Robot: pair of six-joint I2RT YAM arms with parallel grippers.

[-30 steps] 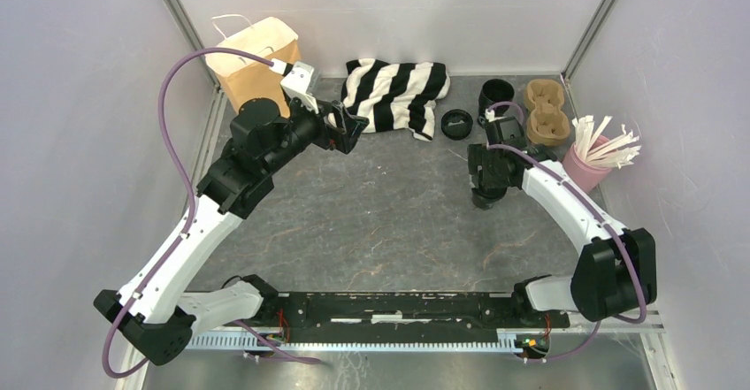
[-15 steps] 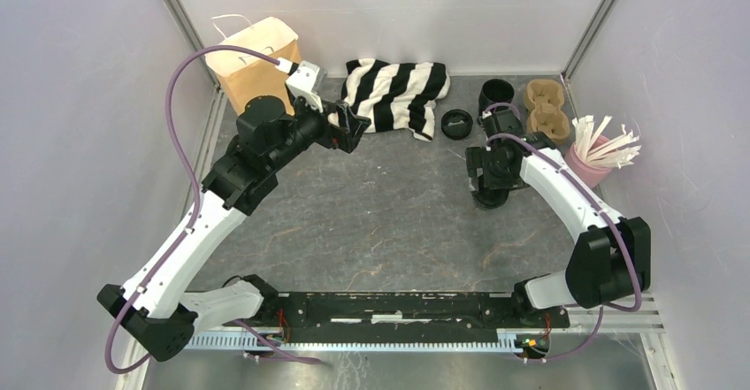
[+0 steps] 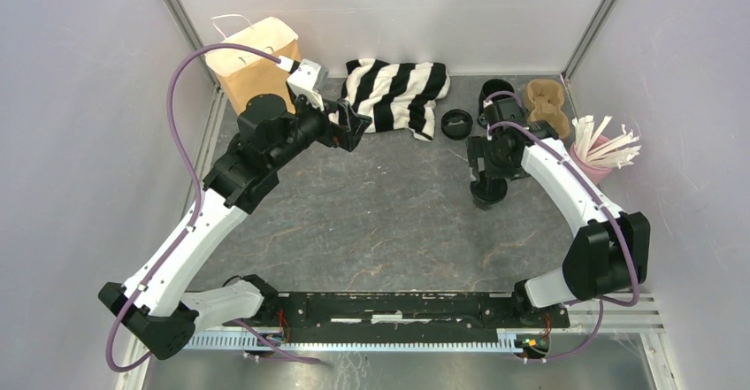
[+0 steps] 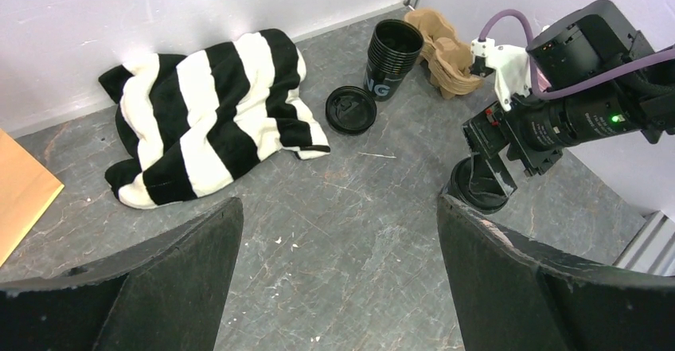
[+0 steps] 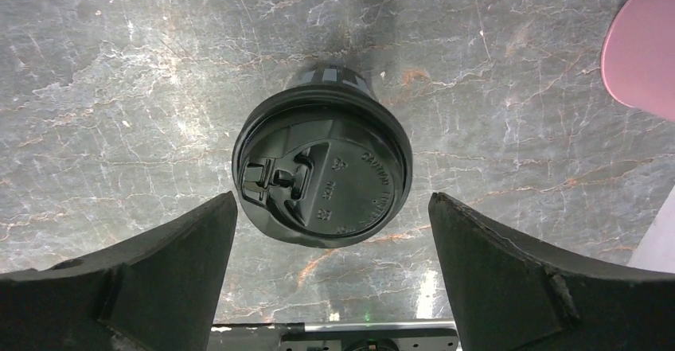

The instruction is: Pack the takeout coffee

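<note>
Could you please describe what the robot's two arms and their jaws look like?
The left arm and right arm match: white shells on the long links, black joint housings and bases. A purple cable runs outside each arm to a white wrist mount. The jaws are broad, matte black wedges. A green light glows on the right wrist.

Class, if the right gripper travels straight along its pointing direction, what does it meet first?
Probably the lid of the takeout coffee, centred below the open right gripper; depth unclear.

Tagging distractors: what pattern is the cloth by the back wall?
The cloth has broad black-and-white stripes; left wrist view shows it best.
</note>
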